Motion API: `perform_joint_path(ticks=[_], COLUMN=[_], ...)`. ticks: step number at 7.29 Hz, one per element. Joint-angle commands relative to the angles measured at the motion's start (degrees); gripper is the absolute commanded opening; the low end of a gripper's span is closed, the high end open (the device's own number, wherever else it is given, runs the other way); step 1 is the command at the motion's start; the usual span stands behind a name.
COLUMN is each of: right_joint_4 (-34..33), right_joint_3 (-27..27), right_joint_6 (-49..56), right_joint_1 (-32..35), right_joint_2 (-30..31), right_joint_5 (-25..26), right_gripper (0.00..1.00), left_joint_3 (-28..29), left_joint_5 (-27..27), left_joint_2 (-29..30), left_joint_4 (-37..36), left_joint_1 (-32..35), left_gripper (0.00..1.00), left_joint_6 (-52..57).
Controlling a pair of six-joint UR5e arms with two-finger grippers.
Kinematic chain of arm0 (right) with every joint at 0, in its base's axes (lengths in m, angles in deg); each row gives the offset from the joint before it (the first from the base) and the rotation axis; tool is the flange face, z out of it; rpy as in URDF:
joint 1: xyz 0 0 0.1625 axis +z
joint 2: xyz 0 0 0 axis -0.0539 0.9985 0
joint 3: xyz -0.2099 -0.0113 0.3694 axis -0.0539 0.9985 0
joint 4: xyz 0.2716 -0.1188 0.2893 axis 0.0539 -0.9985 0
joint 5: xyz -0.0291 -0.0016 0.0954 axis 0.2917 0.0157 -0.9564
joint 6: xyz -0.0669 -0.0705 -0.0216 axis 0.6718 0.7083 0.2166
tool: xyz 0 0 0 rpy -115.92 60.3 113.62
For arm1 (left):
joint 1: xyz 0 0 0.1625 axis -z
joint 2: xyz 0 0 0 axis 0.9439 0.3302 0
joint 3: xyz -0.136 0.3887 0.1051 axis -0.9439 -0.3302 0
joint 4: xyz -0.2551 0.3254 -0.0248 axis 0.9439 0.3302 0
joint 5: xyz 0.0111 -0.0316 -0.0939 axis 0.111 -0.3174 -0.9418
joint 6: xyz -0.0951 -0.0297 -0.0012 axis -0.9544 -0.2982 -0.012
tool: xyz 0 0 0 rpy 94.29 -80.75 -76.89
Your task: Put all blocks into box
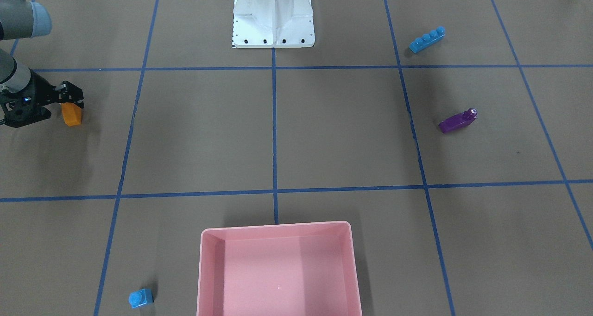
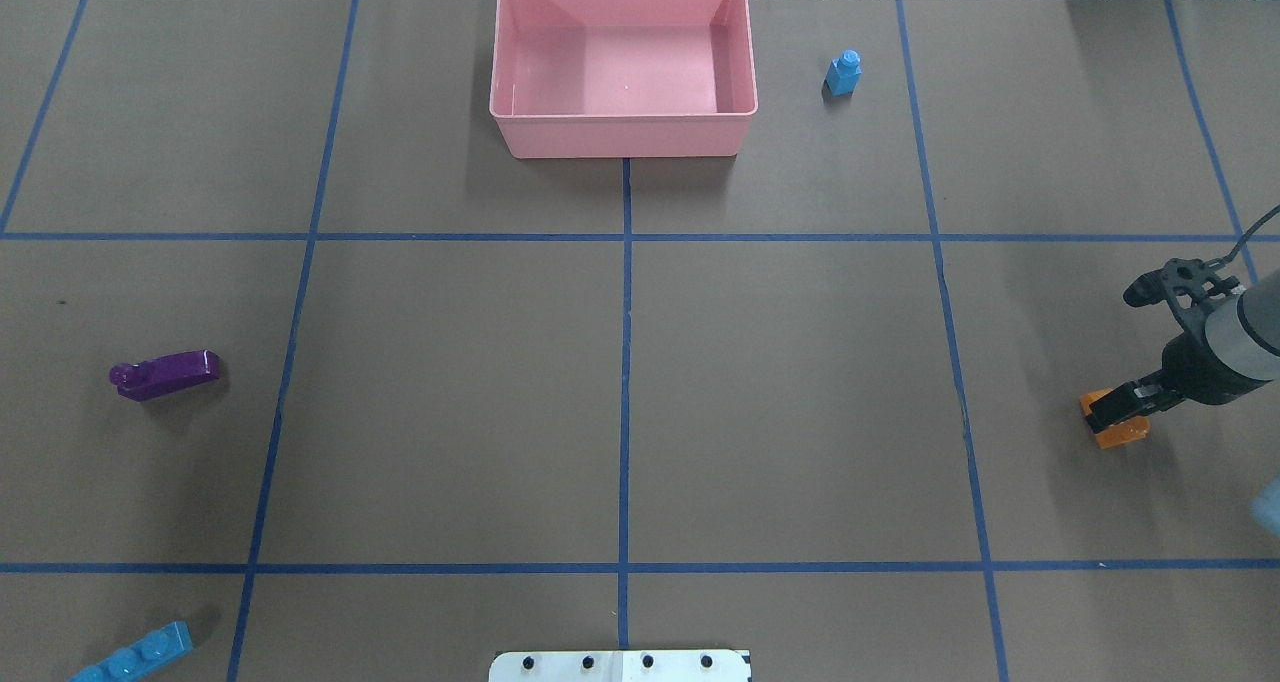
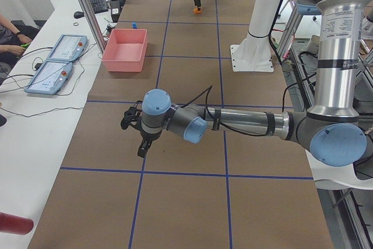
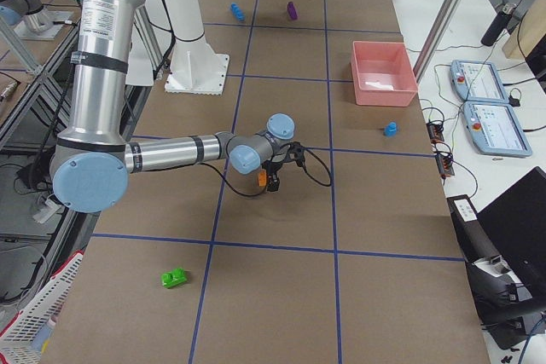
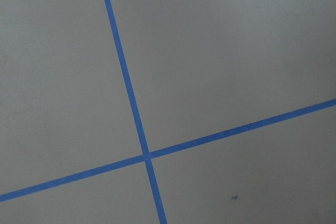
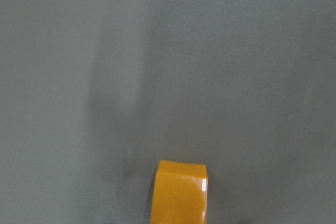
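1. While the right gripper (image 1: 73, 104) stands over the orange block (image 1: 72, 116), its fingers straddle the block's top; they are open and do not clench it.
2. Left gripper (image 3: 141, 150) hangs over the table (image 3: 192, 202), pointing down; it is empty, but whether it is open or closed cannot be told.
3. Box (image 1: 275, 226) sits mid-table at the operators' edge.
4. Small blue block (image 1: 140, 298) stands near the box, on the robot's right.
5. Purple block (image 1: 457, 121) and long blue block (image 1: 426, 39) lie apart on the robot's left.
6. Green block (image 4: 175, 277) lies at the table's right end.
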Motion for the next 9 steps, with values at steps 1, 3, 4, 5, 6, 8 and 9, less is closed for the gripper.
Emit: perform_joint_path(ticks=[1,3,4,5,6,8,9], right_joint_4=[-0.5,-2.09,-2.09,-2.09,-2.79,-3.67,-3.59], right_joint_3=[-0.06,-0.76,-1.46,-1.9,-3.91,-8.65,-9.54], right_joint_6=[-1.58,-3.44,-3.44,-3.35,-3.35,-3.0,-2.82], right_joint_1=[-0.67,-2.43,-2.78,-2.44,-0.87,5.61,9.39], right_joint_2=[0.34,-0.01,0.25,0.52,1.13,2.01,1.32], right_joint_5=[-0.4,-0.14,0.47,0.39,-0.31,-0.05,-0.14], right_gripper=[0.54,0.0,0.0,0.0,0.0,0.0,0.0], left_joint_3=[0.0,-0.09,-0.26,0.0,-0.09,-0.26,-1.22], left_joint_5=[0.0,-0.09,-0.17,-1.65,-1.76,-1.93,-2.54], left_joint_2=[0.05,0.14,0.14,0.32,0.41,1.45,1.55], left_joint_4=[0.0,0.0,-0.09,-0.17,-0.18,-0.44,-0.35], left_joint_1=[0.0,0.0,0.0,-1.39,-2.45,-5.96,-8.33], left_gripper=[1.0,1.0,1.0,1.0,1.0,1.0,1.0], left_joint_6=[0.03,-0.05,-0.75,-2.15,-2.25,-2.43,-2.95])
